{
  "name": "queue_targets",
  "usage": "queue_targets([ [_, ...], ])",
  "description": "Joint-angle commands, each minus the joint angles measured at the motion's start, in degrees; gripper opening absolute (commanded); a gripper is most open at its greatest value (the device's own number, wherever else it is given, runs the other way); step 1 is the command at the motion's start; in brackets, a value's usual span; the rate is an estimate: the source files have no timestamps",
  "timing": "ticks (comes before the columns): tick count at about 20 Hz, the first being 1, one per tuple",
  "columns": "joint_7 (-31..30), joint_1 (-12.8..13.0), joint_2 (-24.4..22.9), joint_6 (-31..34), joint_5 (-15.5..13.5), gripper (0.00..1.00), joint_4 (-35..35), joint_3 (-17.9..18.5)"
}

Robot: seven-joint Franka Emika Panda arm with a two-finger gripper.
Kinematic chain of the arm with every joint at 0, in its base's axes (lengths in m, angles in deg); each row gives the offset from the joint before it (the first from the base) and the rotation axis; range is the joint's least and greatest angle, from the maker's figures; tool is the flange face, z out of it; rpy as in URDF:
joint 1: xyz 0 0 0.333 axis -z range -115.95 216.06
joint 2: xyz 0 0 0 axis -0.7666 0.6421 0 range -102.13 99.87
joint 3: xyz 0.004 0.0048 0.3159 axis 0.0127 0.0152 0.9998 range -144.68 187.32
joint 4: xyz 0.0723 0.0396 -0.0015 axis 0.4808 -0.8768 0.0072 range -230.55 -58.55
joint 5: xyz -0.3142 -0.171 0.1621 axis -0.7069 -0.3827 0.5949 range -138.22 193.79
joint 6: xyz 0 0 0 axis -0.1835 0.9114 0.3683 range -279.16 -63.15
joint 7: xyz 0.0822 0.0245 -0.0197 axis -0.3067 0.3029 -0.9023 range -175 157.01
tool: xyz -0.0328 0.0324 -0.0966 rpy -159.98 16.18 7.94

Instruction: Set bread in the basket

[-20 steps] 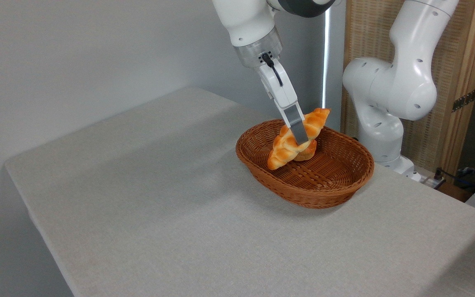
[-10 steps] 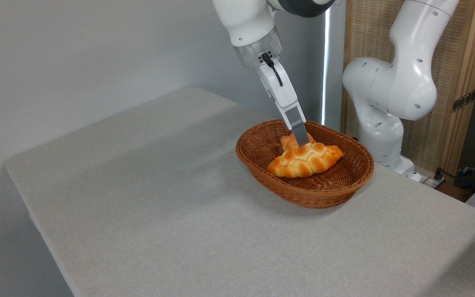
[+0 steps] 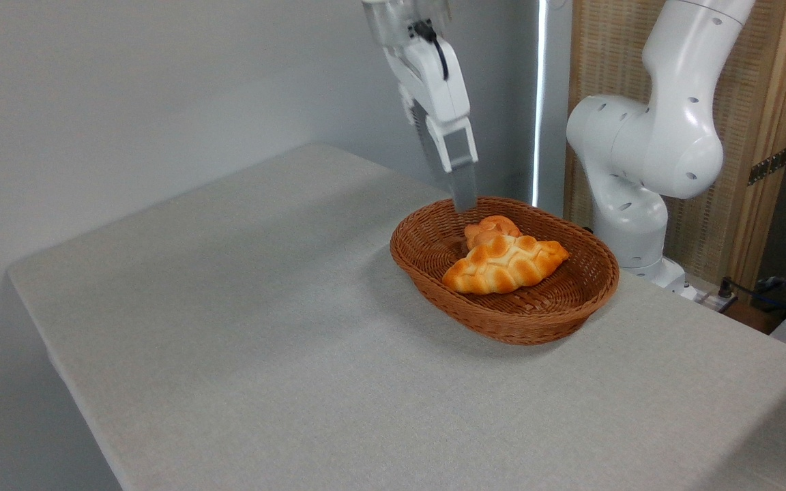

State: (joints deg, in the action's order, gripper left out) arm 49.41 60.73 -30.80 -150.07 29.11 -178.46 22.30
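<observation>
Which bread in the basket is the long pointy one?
The front one, the braided loaf. It has pointed ends, while the bun behind it in the basket is small, round and knotted.

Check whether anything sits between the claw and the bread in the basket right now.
Nothing visible does. The claw hangs empty above the basket's far rim; the bread lies inside, uncovered. A small bun sits just behind it, not over it.

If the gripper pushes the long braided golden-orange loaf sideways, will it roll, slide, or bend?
The long braided golden-orange loaf lies flat on its broad side in the oval brown wicker basket, so it would probably slide, not roll. Its crisp braid and pointed ends suggest it is stiff. The small knotted bun just behind it would likely be nudged too.
</observation>
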Motion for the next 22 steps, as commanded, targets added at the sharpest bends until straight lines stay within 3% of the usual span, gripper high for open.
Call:
queue_targets([
  [1,-4.87,0.05,7.41,1.01,-3.7,1.0,10.24,1.92],
  [8,-10.32,-1.09,16.99,0.66,-4.32,1.0,22.72,1.4],
  [11,-15.32,-1.18,22.18,0.23,-4.14,1.0,28.53,0.43],
  [15,-16.92,-1.18,22.9,-5.92,-4.14,1.0,29.07,0.34],
  [22,-19.38,-1.09,24.3,-6.02,-3.44,1.0,29.95,-1.59],
])
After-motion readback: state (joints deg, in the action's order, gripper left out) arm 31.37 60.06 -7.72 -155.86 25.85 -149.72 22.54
